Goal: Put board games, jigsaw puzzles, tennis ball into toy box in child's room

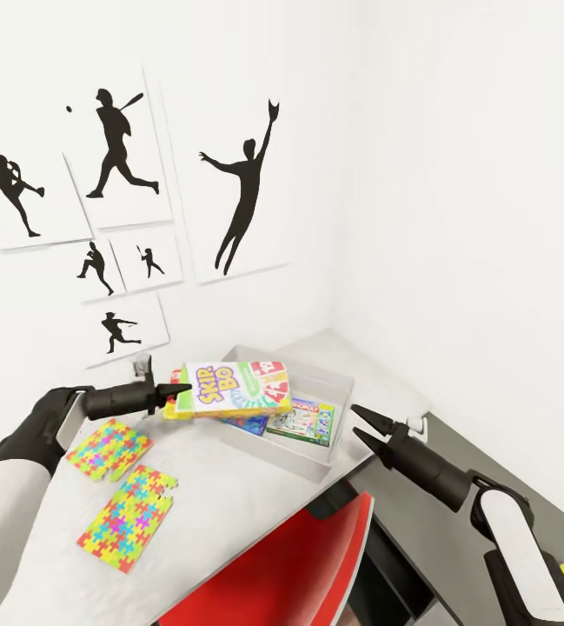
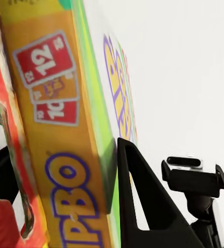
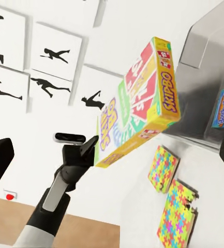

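Toy box (image 1: 338, 379): set on the pale table (image 1: 221, 487) near the corner; a small blue game (image 1: 248, 423) and a green-and-white game (image 1: 303, 420) are lain inside.
SKIP-BO box (image 1: 229, 389): held in the air over the tub's left side, tilted.
Left gripper (image 1: 170, 393): jaws closed on the SKIP-BO box's end.
Right gripper (image 1: 361, 426): jaws wide open, nothing held, beside the tub.
Jigsaw puzzles (image 1: 109, 449) (image 1: 132, 516): laid flat on the table, outside the tub.
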`<state>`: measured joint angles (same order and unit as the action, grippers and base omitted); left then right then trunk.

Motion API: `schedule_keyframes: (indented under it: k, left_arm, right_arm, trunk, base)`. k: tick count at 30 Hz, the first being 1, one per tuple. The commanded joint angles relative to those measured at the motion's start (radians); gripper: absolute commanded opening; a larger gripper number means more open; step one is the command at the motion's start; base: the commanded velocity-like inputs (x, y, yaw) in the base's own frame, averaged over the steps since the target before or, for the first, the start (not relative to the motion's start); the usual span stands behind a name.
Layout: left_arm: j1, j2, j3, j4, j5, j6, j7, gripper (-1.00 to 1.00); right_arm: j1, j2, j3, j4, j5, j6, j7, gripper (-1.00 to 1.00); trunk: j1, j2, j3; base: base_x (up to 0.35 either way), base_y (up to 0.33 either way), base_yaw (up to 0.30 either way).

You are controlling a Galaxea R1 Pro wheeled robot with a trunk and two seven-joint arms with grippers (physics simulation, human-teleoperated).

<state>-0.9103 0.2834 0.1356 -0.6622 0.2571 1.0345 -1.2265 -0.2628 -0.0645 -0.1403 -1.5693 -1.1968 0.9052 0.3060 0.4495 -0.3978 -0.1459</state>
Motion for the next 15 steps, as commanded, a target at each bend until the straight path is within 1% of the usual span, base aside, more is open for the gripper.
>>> schedule_keyframes:
  k: [1, 3, 4, 7, 8, 10, 12, 13, 15]
  left_arm:
    - [-0.022, -0.014, 0.001, 0.010, 0.002, 0.008, 0.027, -1.00]
    - [-0.077, -0.039, 0.001, 0.051, 0.002, 0.009, 0.076, -1.00]
    - [-0.092, -0.043, 0.001, 0.067, 0.002, 0.009, 0.088, -1.00]
    - [-0.191, -0.072, 0.001, 0.174, 0.000, 0.008, 0.156, -1.00]
    - [-0.206, -0.079, 0.001, 0.190, 0.000, 0.008, 0.168, -1.00]
    - [-0.254, -0.104, 0.001, 0.231, -0.001, 0.006, 0.223, -1.00]
    - [-0.279, -0.128, 0.001, 0.249, 0.000, 0.004, 0.283, -1.00]
    - [-0.283, -0.134, 0.001, 0.251, 0.000, 0.003, 0.299, -1.00]
    - [-0.301, -0.162, 0.001, 0.258, 0.000, 0.001, 0.364, -1.00]
  right_arm:
    - [-0.001, 0.000, -0.009, 0.000, 0.006, 0.006, 0.007, 1.00]
    - [-0.001, 0.000, -0.027, 0.000, 0.005, 0.009, 0.008, 1.00]
    - [-0.001, 0.000, -0.031, 0.000, 0.005, 0.010, 0.008, 1.00]
    - [-0.001, 0.000, -0.049, 0.000, 0.005, 0.013, 0.008, 1.00]
    - [-0.001, 0.000, -0.052, 0.000, 0.005, 0.014, 0.009, 1.00]
    - [-0.001, 0.000, -0.061, 0.000, 0.005, 0.015, 0.009, 1.00]
    - [-0.001, -0.006, -0.065, 0.000, 0.005, 0.015, 0.009, 1.00]
    - [-0.001, -0.010, -0.066, 0.000, 0.004, 0.015, 0.009, 1.00]
    - [-0.001, -0.031, -0.066, -0.001, 0.004, 0.015, 0.010, 1.00]
  trunk:
    - [0.001, -0.002, -0.002]
    - [0.001, -0.002, -0.002]
    - [0.001, -0.002, -0.002]
    - [0.001, -0.002, -0.002]
    - [0.001, -0.002, -0.002]
    - [0.001, -0.002, -0.002]
    - [0.001, -0.002, -0.002]
    - [0.001, -0.002, -0.002]
    - [0.001, -0.002, -0.002]
  base:
    - [0.000, 0.000, 0.000]
    - [0.000, 0.000, 0.000]
    - [0.000, 0.000, 0.000]
    - [0.000, 0.000, 0.000]
    - [0.000, 0.000, 0.000]
    - [0.000, 0.000, 0.000]
    - [0.000, 0.000, 0.000]
    - [0.000, 0.000, 0.000]
    - [0.000, 0.000, 0.000]
